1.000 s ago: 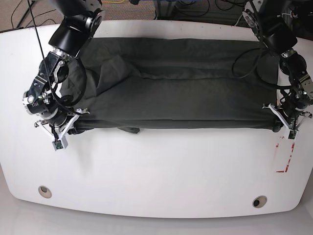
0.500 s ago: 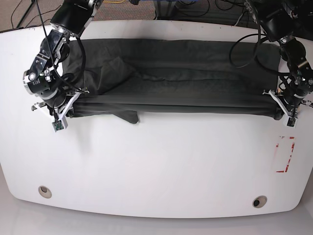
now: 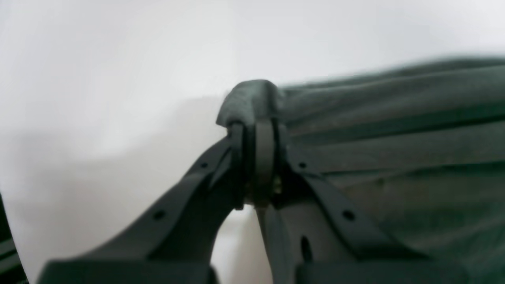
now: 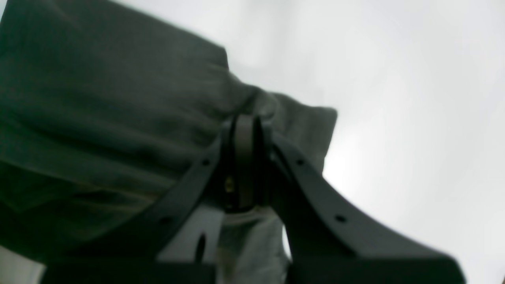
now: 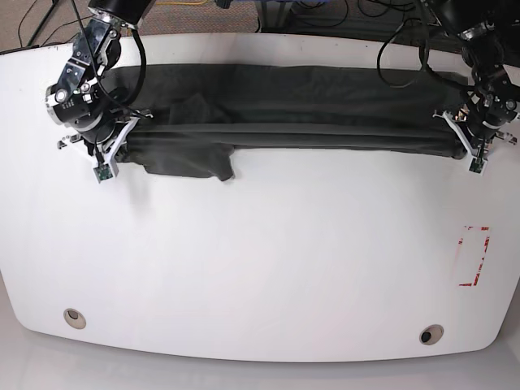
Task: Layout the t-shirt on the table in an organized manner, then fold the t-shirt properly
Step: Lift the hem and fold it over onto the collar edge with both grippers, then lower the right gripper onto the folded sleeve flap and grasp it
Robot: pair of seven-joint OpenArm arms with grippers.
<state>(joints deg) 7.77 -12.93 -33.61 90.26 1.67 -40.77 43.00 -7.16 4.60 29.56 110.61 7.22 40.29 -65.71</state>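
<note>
1. Left hand [image 5: 465, 149] clamped tight on one end of the t-shirt [image 5: 301, 110], on the right side of the base view, near the far right edge of the surface [image 5: 268, 260].
2. Seen from the left wrist: a bunched knob of dark cloth [image 3: 252, 102] pinched between the closed fingers [image 3: 263, 157], the rest of the fabric stretching off to the right in long folds.
3. Right hand [image 5: 114, 154] likewise closed on the opposite end of the cloth, on the left side of the base view.
4. Seen from the right wrist: gathered cloth [image 4: 118, 118] nipped between the shut fingers [image 4: 244, 157], with a loose corner sticking out beyond them (picture blurred, details soft).
5. Stretched between the two hands as a long dark band across the far part of the surface, doubled over on itself, with lengthwise creases.
6. Hanging out from the near edge of the band toward the left of the base view, a loose flap [image 5: 191, 162] resting on the white top.
7. Near the front edge, two round grommet holes [image 5: 75, 318] [image 5: 431, 334]; at the right, a red-and-white marking [image 5: 473, 256], well apart from the cloth.
</note>
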